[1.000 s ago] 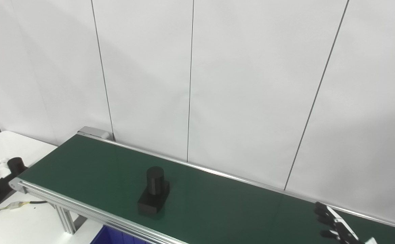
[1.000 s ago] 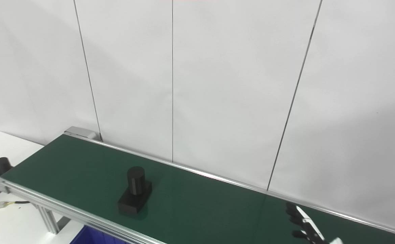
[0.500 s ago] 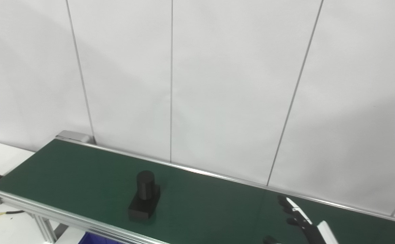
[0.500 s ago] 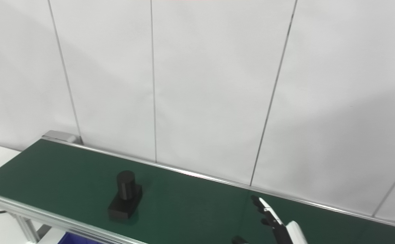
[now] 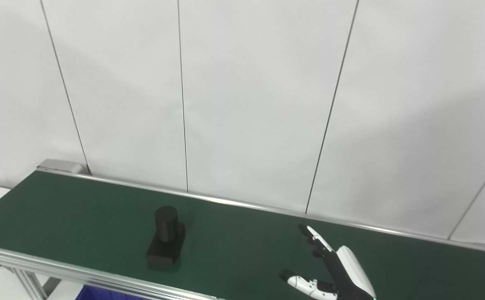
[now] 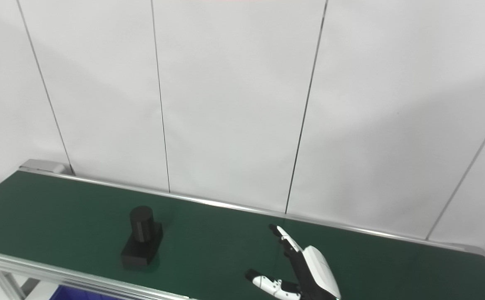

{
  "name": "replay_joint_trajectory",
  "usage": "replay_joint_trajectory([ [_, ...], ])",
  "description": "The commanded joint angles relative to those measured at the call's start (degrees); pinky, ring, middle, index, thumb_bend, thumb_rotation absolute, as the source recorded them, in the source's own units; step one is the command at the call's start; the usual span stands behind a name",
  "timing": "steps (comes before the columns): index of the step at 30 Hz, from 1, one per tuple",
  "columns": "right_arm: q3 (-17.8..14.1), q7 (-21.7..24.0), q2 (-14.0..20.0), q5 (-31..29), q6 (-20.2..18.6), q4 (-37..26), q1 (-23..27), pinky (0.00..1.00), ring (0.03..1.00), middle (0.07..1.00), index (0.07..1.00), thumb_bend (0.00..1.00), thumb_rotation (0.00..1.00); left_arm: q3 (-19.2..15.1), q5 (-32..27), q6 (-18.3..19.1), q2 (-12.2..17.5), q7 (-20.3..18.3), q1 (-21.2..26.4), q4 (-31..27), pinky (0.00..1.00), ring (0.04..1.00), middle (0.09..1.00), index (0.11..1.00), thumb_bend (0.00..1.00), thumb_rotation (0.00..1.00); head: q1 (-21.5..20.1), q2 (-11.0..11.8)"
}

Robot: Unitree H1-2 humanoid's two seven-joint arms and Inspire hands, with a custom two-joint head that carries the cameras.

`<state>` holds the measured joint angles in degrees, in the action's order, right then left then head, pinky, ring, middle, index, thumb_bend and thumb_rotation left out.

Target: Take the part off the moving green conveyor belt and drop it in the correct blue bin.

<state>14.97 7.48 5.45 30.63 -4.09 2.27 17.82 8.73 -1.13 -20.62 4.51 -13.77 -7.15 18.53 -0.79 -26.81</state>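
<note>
Two side-by-side head cameras look down across the green conveyor belt (image 5: 80,216) toward a white panelled wall (image 6: 234,104), sharing nearly the same scene.

Matt black part (image 5: 165,243) sits on smooth green belt (image 5: 242,246) with brushed-metal rails (image 5: 80,277).

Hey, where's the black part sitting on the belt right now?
The black part stands upright on the green conveyor belt, left of centre and near its front rail, well apart from the open right hand at lower right.
</note>
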Motion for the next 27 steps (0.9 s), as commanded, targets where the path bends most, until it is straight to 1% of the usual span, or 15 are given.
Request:
replay_joint_trajectory([
  [1,-0.20,-2.18,-1.07,-0.39,1.22,0.28,2.33,0.84,0.925,0.933,0.935,0.63,0.58,-0.14,-0.73,-0.53,0.28,-0.43,0.24,-1.96,0.78,0.842,0.866,0.874,1.00,0.33,-0.40,-0.31],
  [7,0.50,-4.26,-2.30,-0.62,2.68,4.48,3.67,0.85,0.937,0.941,0.943,0.62,0.56,-0.31,-1.39,-0.66,0.57,-0.96,0.37,-1.75,0.79,0.852,0.871,0.879,0.98,0.34,-1.27,-0.86],
  [11,1.11,-5.59,-2.86,-0.61,3.43,7.12,4.95,0.85,0.935,0.940,0.945,0.64,0.55,-0.37,-1.24,-0.74,0.62,-1.01,0.34,-1.87,0.80,0.860,0.878,0.881,0.98,0.35,-1.65,-1.06],
  [14,1.73,-7.30,-3.55,-0.50,4.85,11.06,6.79,0.84,0.928,0.935,0.938,0.65,0.53,-0.51,-1.39,-0.93,0.60,-1.08,0.43,-1.68,0.80,0.858,0.875,0.879,0.98,0.34,-1.84,-1.21],
  [16,2.21,-8.06,-3.86,-0.45,5.14,12.79,7.75,0.84,0.925,0.930,0.935,0.66,0.52,-0.65,-1.79,-0.79,0.48,-1.26,0.43,-1.71,0.79,0.856,0.875,0.878,0.98,0.34,-2.17,-1.39],
  [18,2.68,-8.63,-4.09,-0.39,5.43,14.10,8.59,0.85,0.927,0.929,0.934,0.67,0.51,-0.69,-1.93,-0.74,0.45,-1.34,0.43,-1.81,0.79,0.858,0.876,0.878,0.98,0.33,-2.45,-1.48],
  [21,3.26,-9.30,-4.52,-0.45,5.61,15.62,9.65,0.84,0.925,0.923,0.929,0.68,0.49,-0.60,-1.51,-0.89,0.57,-1.08,0.47,-1.87,0.79,0.855,0.876,0.880,0.99,0.36,-2.71,-1.54],
  [27,4.16,-9.87,-4.93,-0.33,5.56,17.48,11.13,0.83,0.922,0.921,0.928,0.69,0.49,-0.55,-1.16,-0.57,0.48,-0.78,0.34,-2.23,0.78,0.855,0.874,0.878,0.99,0.36,-3.43,-1.78],
])
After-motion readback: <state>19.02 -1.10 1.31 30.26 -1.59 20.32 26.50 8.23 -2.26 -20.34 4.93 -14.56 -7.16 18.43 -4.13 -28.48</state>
